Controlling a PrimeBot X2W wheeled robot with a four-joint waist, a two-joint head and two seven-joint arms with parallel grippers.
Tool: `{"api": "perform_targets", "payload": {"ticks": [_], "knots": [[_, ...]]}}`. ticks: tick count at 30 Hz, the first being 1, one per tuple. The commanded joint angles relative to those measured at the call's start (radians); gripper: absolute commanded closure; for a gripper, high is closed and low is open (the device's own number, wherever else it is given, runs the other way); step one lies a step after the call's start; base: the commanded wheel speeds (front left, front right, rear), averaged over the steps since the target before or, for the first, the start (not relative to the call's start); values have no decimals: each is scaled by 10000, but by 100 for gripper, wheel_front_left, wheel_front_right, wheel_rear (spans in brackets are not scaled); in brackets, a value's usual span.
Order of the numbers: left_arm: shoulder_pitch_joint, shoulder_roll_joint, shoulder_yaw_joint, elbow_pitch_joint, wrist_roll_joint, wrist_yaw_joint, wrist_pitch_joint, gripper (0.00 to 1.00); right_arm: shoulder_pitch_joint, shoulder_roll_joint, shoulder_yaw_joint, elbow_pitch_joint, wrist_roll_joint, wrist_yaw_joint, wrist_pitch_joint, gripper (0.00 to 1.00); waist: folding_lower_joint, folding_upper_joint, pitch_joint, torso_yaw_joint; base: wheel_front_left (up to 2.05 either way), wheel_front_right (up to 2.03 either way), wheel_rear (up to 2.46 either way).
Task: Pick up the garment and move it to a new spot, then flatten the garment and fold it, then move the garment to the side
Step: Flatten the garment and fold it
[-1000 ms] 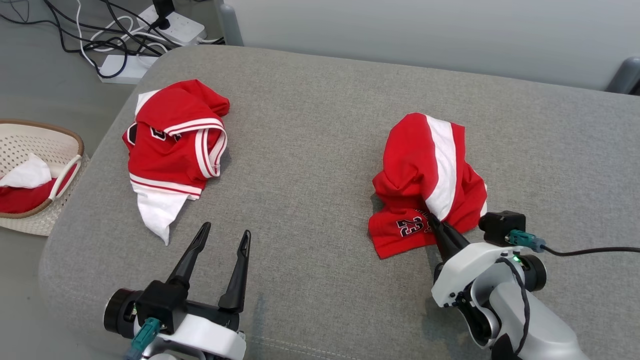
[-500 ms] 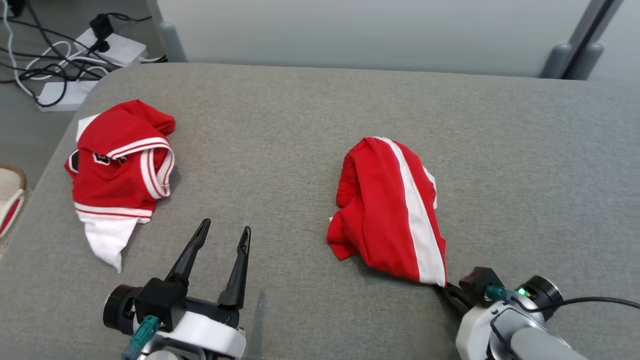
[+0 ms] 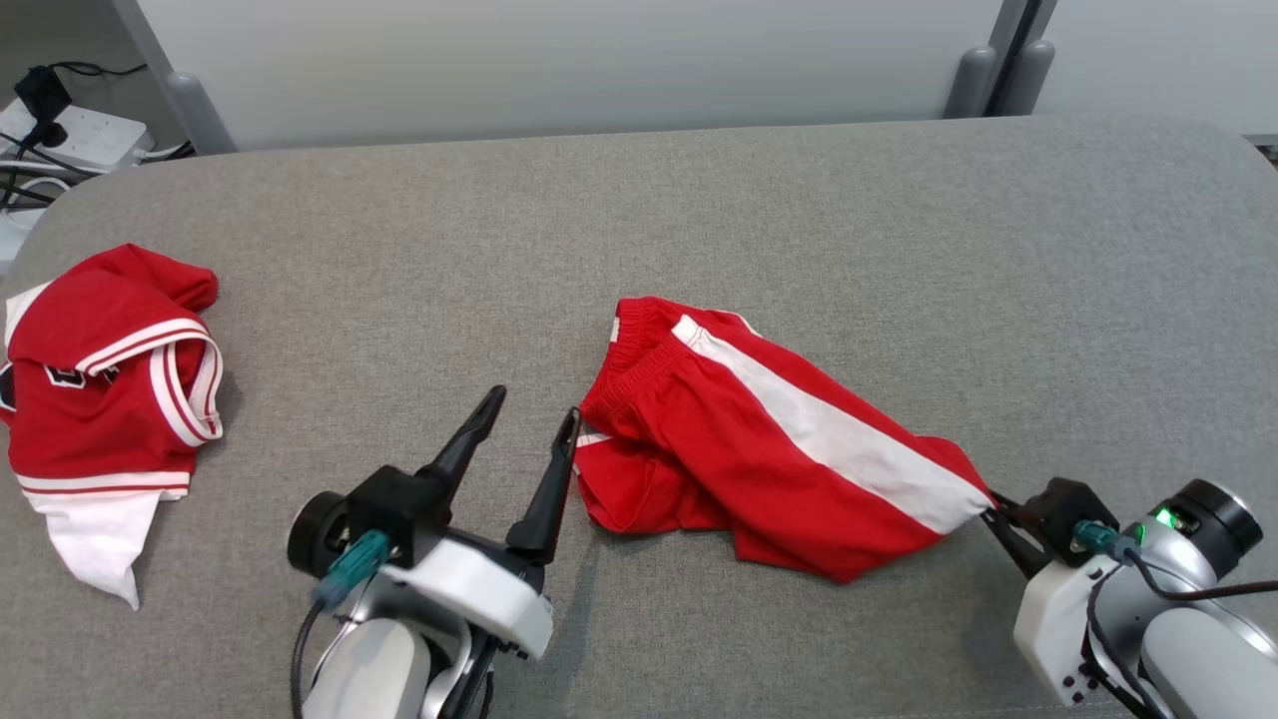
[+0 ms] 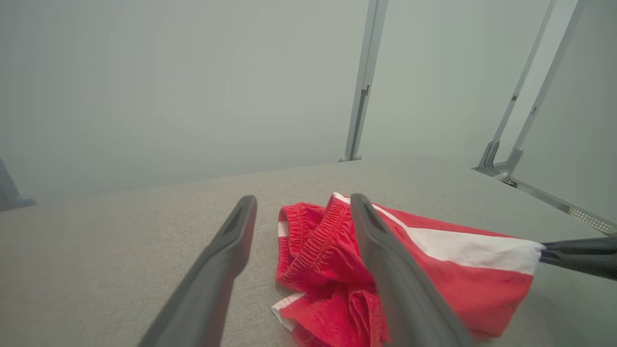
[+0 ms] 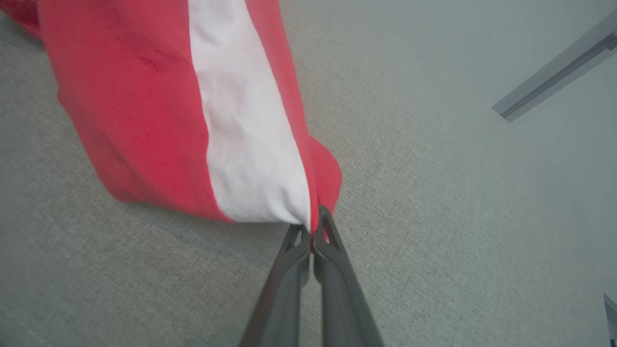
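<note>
Red shorts (image 3: 699,449) with a white side stripe stretch from the right tool (image 3: 992,502), clamped on their hem. The bunched waistband (image 3: 644,352) lies just beside the left tool (image 3: 534,402), spread empty.

Padded surface (image 3: 699,220): across the whole foreground.
On it, centre: garment (image 3: 759,449), stretched left to right, waistband end to the left, right end raised off the surface and clamped at the tips of right gripper (image 3: 991,502), lower right.
Just left of waistband end: left gripper (image 3: 534,402), nearer finger close against the cloth, contact not discernible.
Far left edge of surface, well apart from garment: second garment (image 3: 100,399).
Beyond far left corner, off the surface: power strip (image 3: 70,130) with cables.
Behind surface: wall panel (image 3: 559,70); posts (image 3: 983,70) toward the right.
</note>
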Motion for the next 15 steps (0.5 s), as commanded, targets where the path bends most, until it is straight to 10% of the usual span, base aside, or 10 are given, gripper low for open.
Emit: {"api": "perform_targets", "payload": {"ticks": [1, 7, 8, 9, 15], "knots": [[-637, 43, 146, -20, -290, -41, 241, 0, 331, -229, -40, -368, -63, 27, 125, 100, 0, 0, 24, -25, 0, 0, 0], [-2531, 43, -953, 1198, -1146, 604, 2097, 0, 847, -60, -400, -1558, -151, 27, 752, 100, 0, 0, 212, -261, 0, 0, 0], [-2878, 43, -1149, 1344, -1200, 679, 2327, 0, 895, -14, -522, -1688, -136, 27, 773, 20, 0, 0, 251, -293, 0, 0, 0], [-3220, 43, -1322, 1460, -1231, 757, 2464, 0, 924, 14, -584, -1816, -175, 27, 793, 0, 0, 0, 301, -335, 0, 0, 0], [-4868, 43, -2563, 2704, -1292, 931, 3748, 0, 984, 142, -768, -2410, -297, 27, 1033, 0, 0, 0, 561, -746, 0, 0, 0]]}}
